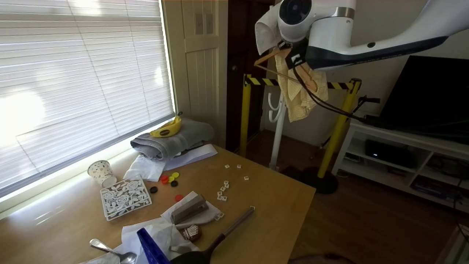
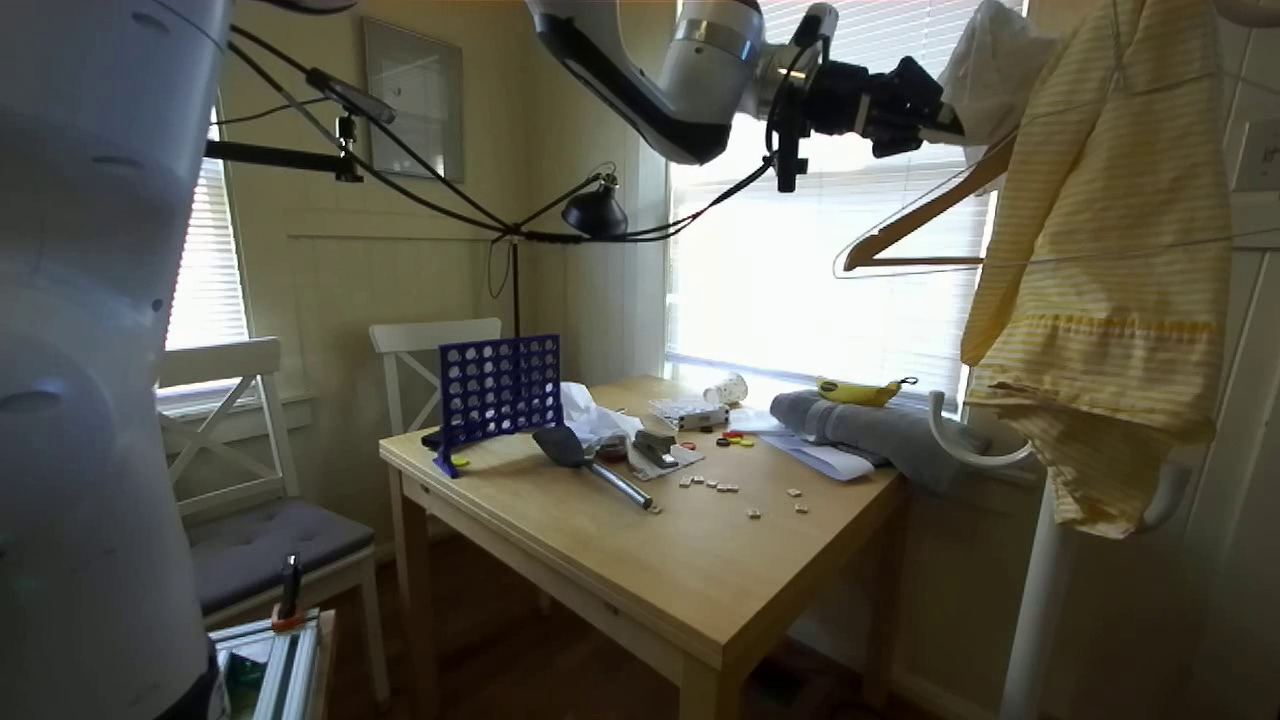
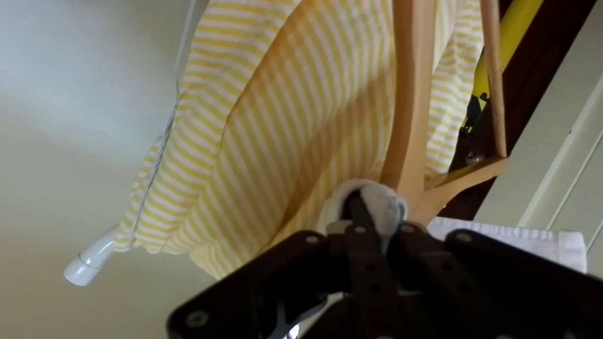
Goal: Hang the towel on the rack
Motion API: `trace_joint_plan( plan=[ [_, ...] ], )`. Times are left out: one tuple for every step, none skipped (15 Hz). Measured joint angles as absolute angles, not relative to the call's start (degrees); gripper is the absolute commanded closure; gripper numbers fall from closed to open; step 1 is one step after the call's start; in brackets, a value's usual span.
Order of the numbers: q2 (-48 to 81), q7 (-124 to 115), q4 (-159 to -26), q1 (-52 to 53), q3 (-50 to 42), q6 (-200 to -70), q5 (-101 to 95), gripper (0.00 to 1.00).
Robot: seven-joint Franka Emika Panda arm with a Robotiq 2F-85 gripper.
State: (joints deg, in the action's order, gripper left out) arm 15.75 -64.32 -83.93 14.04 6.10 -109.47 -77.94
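Observation:
A white towel (image 2: pixel 990 75) is bunched at the tip of my gripper (image 2: pixel 950 125), high beside the rack. In the wrist view my gripper (image 3: pixel 382 229) is shut on the towel (image 3: pixel 381 206), with another flap showing at the right. The towel (image 1: pixel 266 33) also hangs beside the arm in an exterior view. The rack (image 2: pixel 1045 600) is a white stand with curved hooks; it shows in both exterior views (image 1: pixel 277 132). A wooden hanger (image 2: pixel 925 215) (image 3: pixel 412 117) hangs there, right by the fingers. I cannot tell whether the towel rests on the hanger.
A yellow striped cloth (image 2: pixel 1110 250) hangs at the hanger, close to the gripper (image 3: pixel 282 141). Yellow posts (image 1: pixel 339 128) with striped tape stand behind the rack. A wooden table (image 2: pixel 620 540) holds a grey towel (image 2: pixel 840 425), a blue game grid (image 2: pixel 500 390) and small items.

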Motion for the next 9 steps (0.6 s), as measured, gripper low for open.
trace_joint_plan(
  plan=[
    [15.7,-63.7,-83.9,14.0,6.1,-109.5,-77.5,0.99],
    [15.7,-62.9,-83.9,14.0,6.1,-109.5,-77.0,0.99],
    [15.7,-62.2,-83.9,14.0,6.1,-109.5,-76.7,0.99],
    [15.7,-61.7,-83.9,14.0,6.1,-109.5,-76.5,0.99],
    [15.7,-61.2,-83.9,14.0,6.1,-109.5,-76.4,0.99],
    [15.7,-60.7,-83.9,14.0,6.1,-109.5,-76.0,0.71],
    [15.7,-60.4,-83.9,13.9,6.1,-109.5,-75.8,0.69],
    [15.7,-60.3,-83.9,13.9,6.1,-109.5,-75.6,0.64],
    [15.8,-60.2,-83.9,13.9,6.1,-109.5,-75.4,0.58]
  ],
)
